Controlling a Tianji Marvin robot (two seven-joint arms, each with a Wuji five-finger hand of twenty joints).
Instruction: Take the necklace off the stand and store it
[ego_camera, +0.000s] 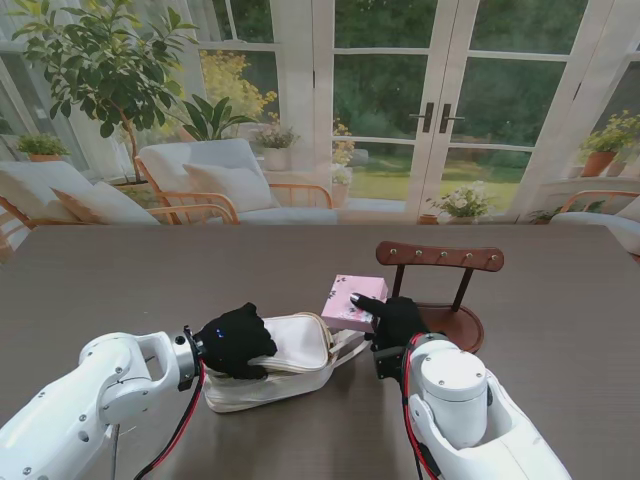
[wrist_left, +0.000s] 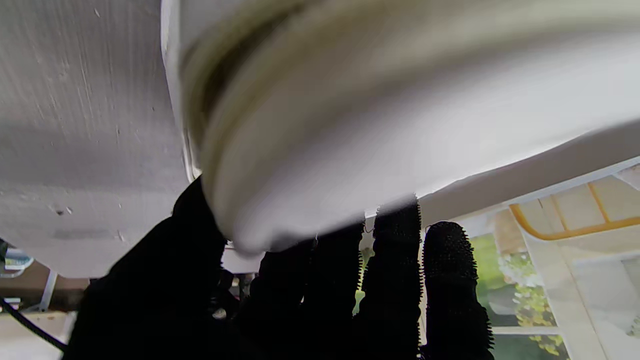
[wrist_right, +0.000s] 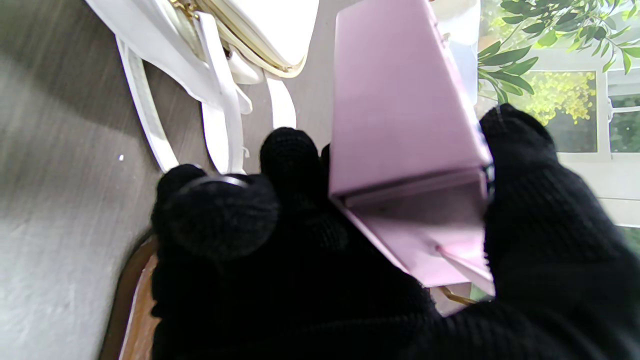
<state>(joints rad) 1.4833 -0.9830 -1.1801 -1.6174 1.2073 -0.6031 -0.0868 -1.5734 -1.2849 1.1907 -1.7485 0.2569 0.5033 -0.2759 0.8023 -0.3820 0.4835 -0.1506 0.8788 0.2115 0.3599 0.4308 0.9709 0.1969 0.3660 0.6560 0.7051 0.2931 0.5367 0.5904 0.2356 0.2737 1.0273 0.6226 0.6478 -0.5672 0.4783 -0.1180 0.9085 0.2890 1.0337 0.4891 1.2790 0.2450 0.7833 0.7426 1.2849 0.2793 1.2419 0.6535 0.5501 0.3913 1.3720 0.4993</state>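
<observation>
**Pink box going toward the bag**

In my right hand (ego_camera: 397, 318) sits the pink box (ego_camera: 352, 302), fingers (wrist_right: 520, 165) clamped round its sides and the box lifted well above the table (ego_camera: 120, 280), tilted toward the white bag (ego_camera: 285, 358). My left hand (ego_camera: 235, 340) is pressed onto the bag's near end, fingers curled on its rim; it is still closing on the fabric, not yet holding the mouth steady. The wooden stand (ego_camera: 440, 258) behind the right hand shows bare pegs, and I can't see the necklace anywhere, so I judge it is already inside the box. To do this step well, I'd have the left hand lift the flap off the opening, level the box so its lid stays shut, and slide it in past the loose straps (wrist_right: 220, 115) without snagging them.
</observation>
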